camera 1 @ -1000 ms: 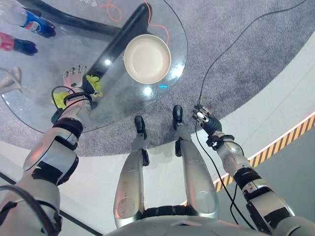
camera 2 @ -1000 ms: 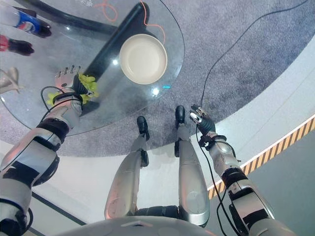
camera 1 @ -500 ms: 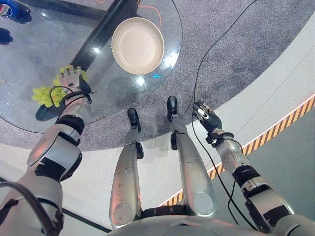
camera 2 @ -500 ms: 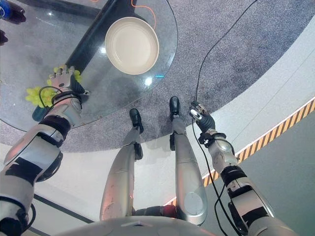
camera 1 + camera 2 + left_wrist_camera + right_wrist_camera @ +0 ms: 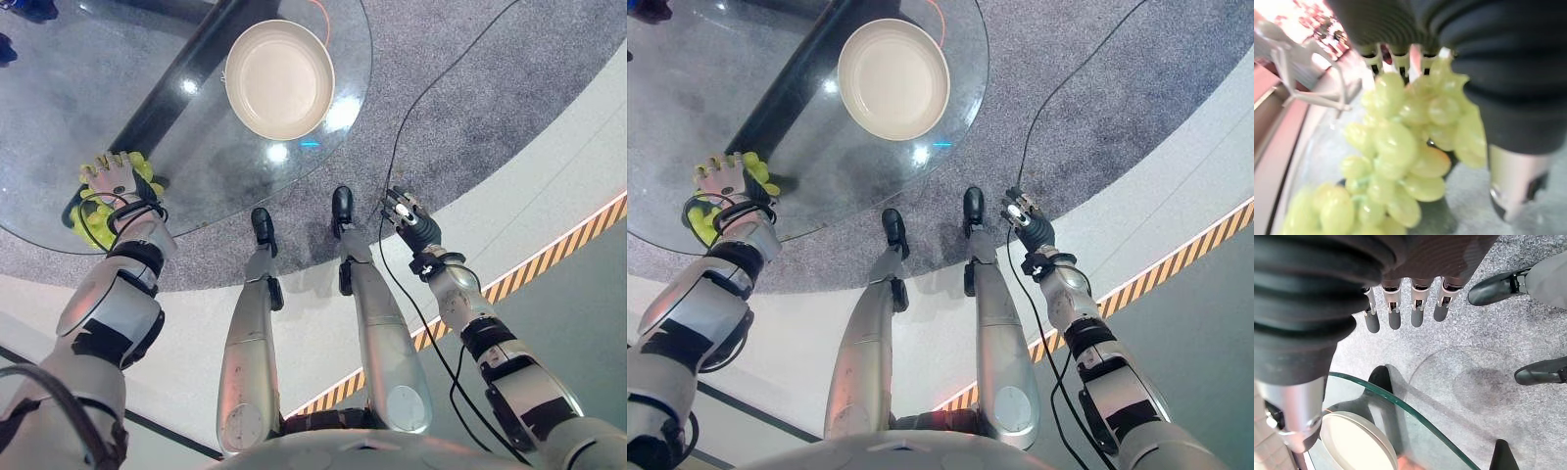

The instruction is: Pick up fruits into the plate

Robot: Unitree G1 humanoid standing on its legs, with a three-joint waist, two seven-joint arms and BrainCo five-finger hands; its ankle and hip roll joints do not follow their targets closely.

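Observation:
A bunch of green grapes [image 5: 91, 223] lies at the near left edge of the round glass table [image 5: 69, 98]. My left hand [image 5: 112, 180] is on top of the bunch, fingers spread open over it. In the left wrist view the grapes [image 5: 1400, 147] bulge out under the palm, hiding the fingertips. The empty cream plate [image 5: 279, 67] sits further in, toward the table's far right, well apart from the grapes. My right hand [image 5: 406, 210] hangs off the table over the grey carpet, its fingers [image 5: 1394, 316] straight and holding nothing.
A dark beam [image 5: 186, 73] of the table's base runs under the glass between grapes and plate. Bottles [image 5: 24, 8] stand at the far left edge. A white stand [image 5: 1308, 78] shows beyond the grapes. A yellow-and-black stripe [image 5: 549, 264] marks the floor at the right.
The camera has shifted. Against the plate, my left hand has moved toward the table's near left edge and the grapes have come with it. The right hand still hangs idle.

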